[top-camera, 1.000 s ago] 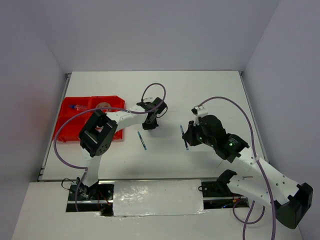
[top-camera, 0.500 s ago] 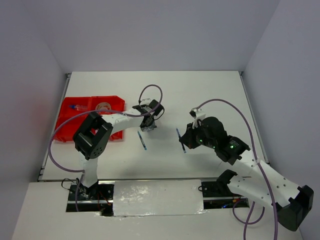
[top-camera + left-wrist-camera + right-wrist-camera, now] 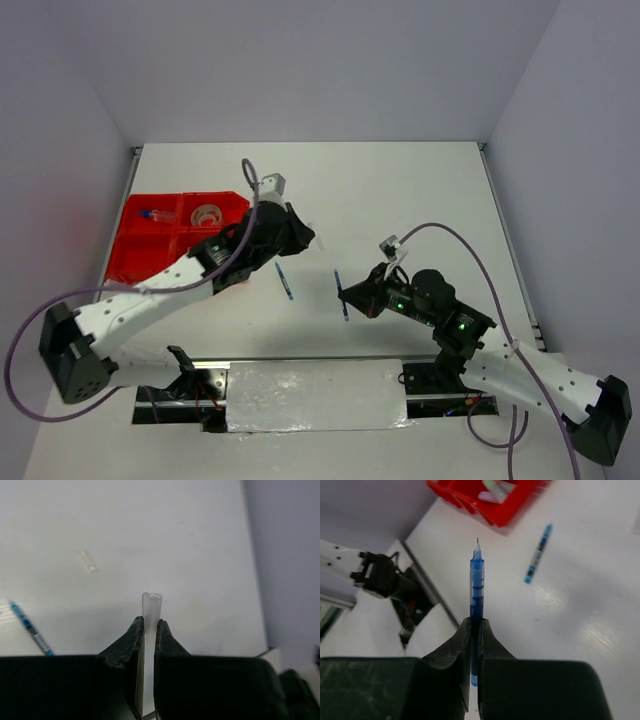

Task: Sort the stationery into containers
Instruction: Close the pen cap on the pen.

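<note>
My left gripper (image 3: 297, 232) is shut on a clear plastic pen cap (image 3: 151, 605), which sticks out past the fingertips above the table. My right gripper (image 3: 352, 297) is shut on a thin blue pen (image 3: 477, 582) and holds it in the air, tip pointing away from the wrist; the pen also shows in the top view (image 3: 341, 296). A second blue pen (image 3: 286, 281) lies on the table between the two grippers. The red tray (image 3: 135, 262) sits at the far left with a tape roll (image 3: 207, 213) and a blue pen (image 3: 150, 213) in its far compartments.
Another clear cap (image 3: 87, 561) lies loose on the white table beyond my left gripper. Pastel items (image 3: 495, 489) lie in a near tray compartment. The table's right edge and the grey wall (image 3: 285, 555) are close in the left wrist view.
My right gripper has carried the blue pen left and nearer. My left arm has risen, its elbow swinging out to the left, its gripper staying near the table middle with the cap.
</note>
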Controlling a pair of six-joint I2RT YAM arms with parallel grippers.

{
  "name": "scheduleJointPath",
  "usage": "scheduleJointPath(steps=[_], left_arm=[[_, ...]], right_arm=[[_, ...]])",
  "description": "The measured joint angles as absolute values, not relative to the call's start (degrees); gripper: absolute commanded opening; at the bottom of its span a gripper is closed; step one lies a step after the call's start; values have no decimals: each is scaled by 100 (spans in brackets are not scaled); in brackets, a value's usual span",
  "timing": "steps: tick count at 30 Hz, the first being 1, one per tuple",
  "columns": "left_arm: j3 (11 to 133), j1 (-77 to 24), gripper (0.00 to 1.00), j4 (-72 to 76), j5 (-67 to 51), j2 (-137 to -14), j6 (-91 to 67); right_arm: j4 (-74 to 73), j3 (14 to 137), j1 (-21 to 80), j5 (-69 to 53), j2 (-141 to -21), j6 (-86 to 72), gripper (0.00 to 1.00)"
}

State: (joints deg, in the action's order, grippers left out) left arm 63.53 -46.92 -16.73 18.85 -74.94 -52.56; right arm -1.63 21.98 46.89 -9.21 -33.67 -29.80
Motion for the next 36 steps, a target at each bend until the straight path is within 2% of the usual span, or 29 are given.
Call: scheduleJointPath(steps=[4, 8, 22, 36], left_arm=[[5553, -4912, 0, -617, 1688, -6333, -5264], [4853, -5033, 0, 235, 1374, -5699, -5256], [4099, -5308, 0, 1678, 825, -4956, -4956], [3999, -5310, 0, 1826, 827, -4685, -4663]], right_arm=[[814, 2143, 5406, -642, -3642, -3271, 0], [1406, 2147, 5804, -325, -3946, -3437, 0], [1865, 2565, 5942, -38, -4136, -3483, 0], [1745, 2724, 6018, -40, -4141, -3380, 0]])
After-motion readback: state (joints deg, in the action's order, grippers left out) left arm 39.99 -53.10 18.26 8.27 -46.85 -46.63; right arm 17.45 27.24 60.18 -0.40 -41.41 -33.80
